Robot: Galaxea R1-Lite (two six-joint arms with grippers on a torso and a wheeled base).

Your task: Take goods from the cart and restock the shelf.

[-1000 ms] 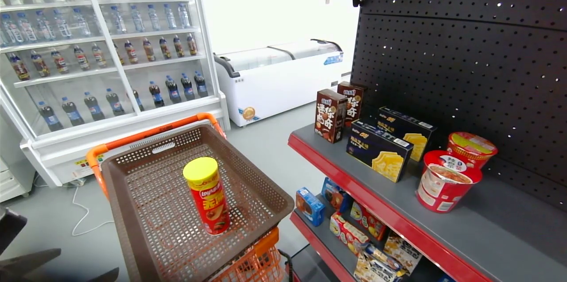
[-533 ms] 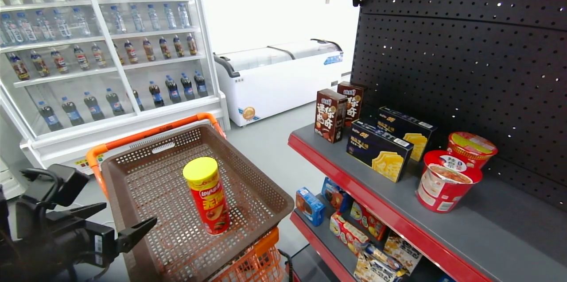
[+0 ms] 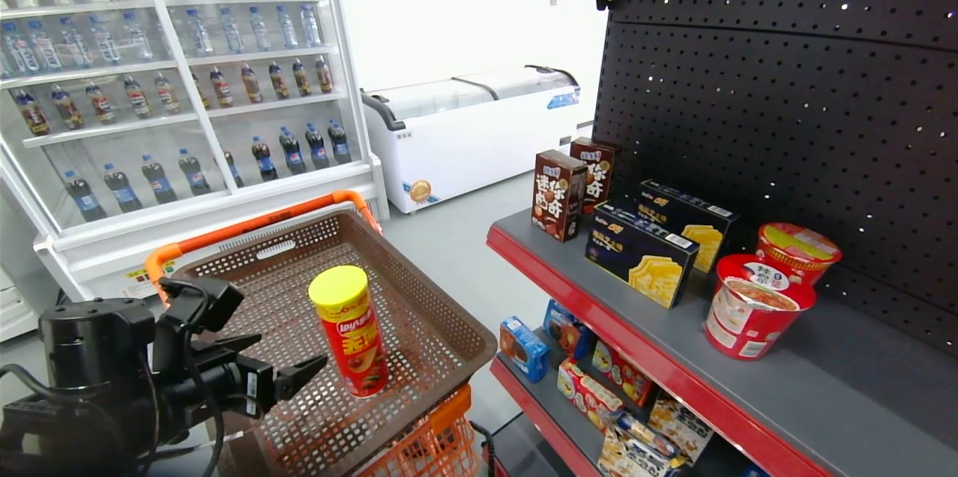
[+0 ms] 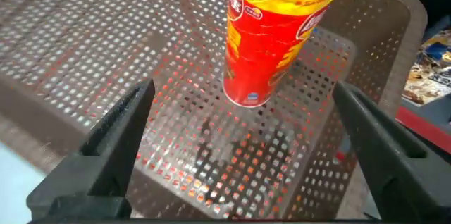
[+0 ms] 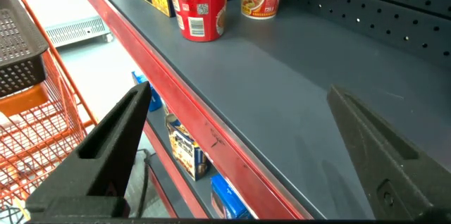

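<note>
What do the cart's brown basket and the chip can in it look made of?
Brown basket: likely moulded plastic, matte, with evenly perforated walls. Chip can: probably a glossy printed cardboard tube; its yellow lid looks like smooth plastic.

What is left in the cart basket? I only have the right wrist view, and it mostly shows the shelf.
Observer: One red chip can with a yellow lid stands upright in the basket.
Operator: Where is the left gripper relative to it?
Observer: The left gripper is over the basket with its fingers open, just short of the chip can and not closed on it.
</note>
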